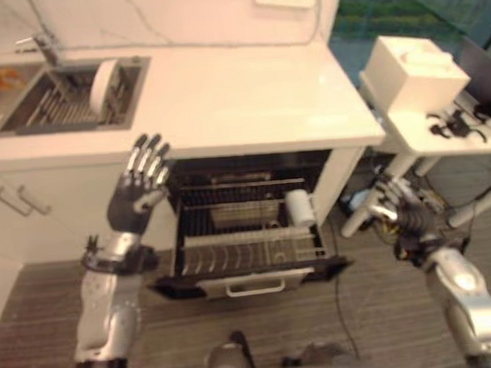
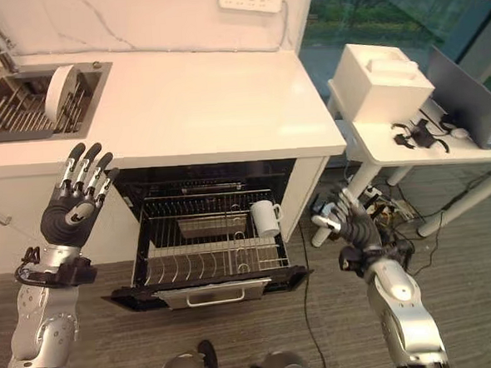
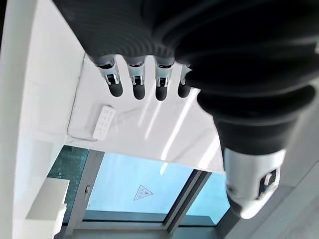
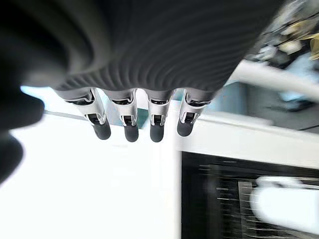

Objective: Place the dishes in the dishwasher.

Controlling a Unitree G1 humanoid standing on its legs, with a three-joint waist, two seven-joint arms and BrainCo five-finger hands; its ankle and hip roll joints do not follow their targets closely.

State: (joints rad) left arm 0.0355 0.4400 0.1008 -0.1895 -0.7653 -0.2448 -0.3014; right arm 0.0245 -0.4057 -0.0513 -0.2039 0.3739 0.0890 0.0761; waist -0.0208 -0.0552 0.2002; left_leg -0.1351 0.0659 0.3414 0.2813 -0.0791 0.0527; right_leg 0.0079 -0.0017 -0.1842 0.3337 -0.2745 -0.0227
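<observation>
A white plate (image 2: 59,94) stands on edge in the rack inside the sink (image 2: 9,132) at the counter's left. Below the counter the dishwasher (image 2: 207,236) is open, its wire rack pulled out behind its upright front panel. A white mug (image 2: 265,217) lies in that rack at its right side. My left hand (image 2: 73,203) is raised in front of the counter edge, left of the dishwasher, fingers straight and empty. My right hand (image 2: 354,224) hangs open to the right of the dishwasher, holding nothing.
The white counter (image 2: 198,95) runs across the top, with a faucet (image 2: 0,53) behind the sink. A side table (image 2: 410,145) at the right carries a white box (image 2: 381,80) and dark clutter. Table legs and cables crowd the floor near my right hand.
</observation>
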